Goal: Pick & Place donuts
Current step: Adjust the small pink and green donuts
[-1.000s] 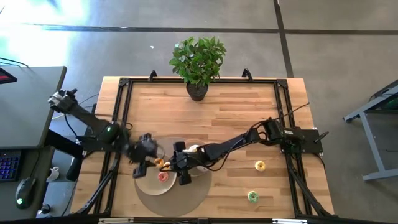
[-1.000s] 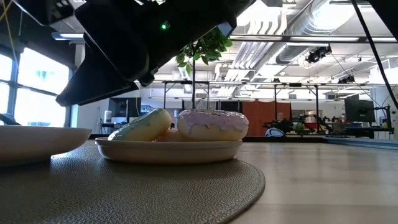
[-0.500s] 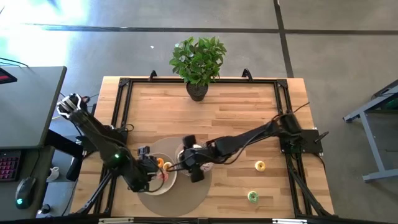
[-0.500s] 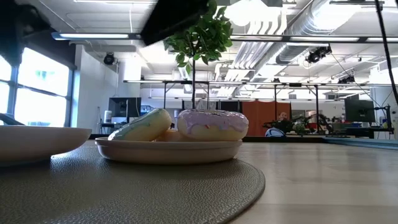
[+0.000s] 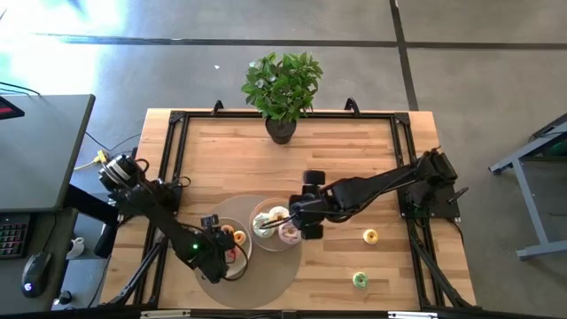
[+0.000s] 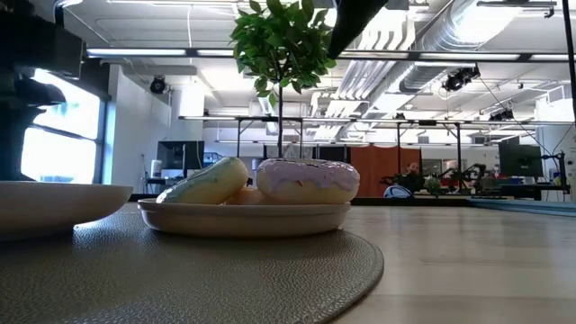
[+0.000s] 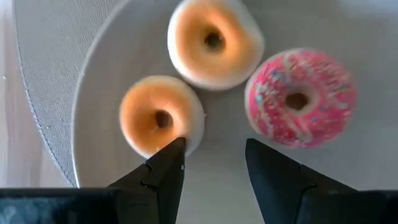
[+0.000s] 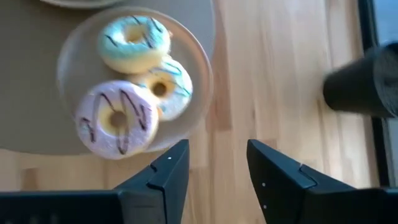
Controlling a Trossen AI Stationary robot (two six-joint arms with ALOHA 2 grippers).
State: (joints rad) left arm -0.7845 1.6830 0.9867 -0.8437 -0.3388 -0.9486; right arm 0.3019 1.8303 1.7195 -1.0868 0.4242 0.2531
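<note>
Hovering low near the table's front edge, the left gripper (image 7: 211, 163) has its fingers apart and empty over a beige round plate (image 7: 93, 99) with two orange mini donuts (image 7: 160, 116) and one pink sprinkled mini donut (image 7: 300, 98). Farther back, the right gripper (image 8: 214, 163), open and empty too, hangs beside a second plate (image 8: 199, 74) carrying three larger iced donuts (image 8: 117, 119).

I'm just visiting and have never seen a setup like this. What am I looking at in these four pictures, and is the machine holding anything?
It is a robot with two dark arms at a wooden table, each ending in a two-finger pincer. One picture looks straight down, one looks level across the tabletop, and two come from cameras on the wrists. The left pincer hangs open over a plate with two orange mini donuts and a pink mini donut. The right pincer is open beside another plate with three larger donuts. Both plates sit on a round grey mat. A yellow mini donut and a green mini donut lie loose on the wood, far from a potted plant. Nothing is held.
</note>
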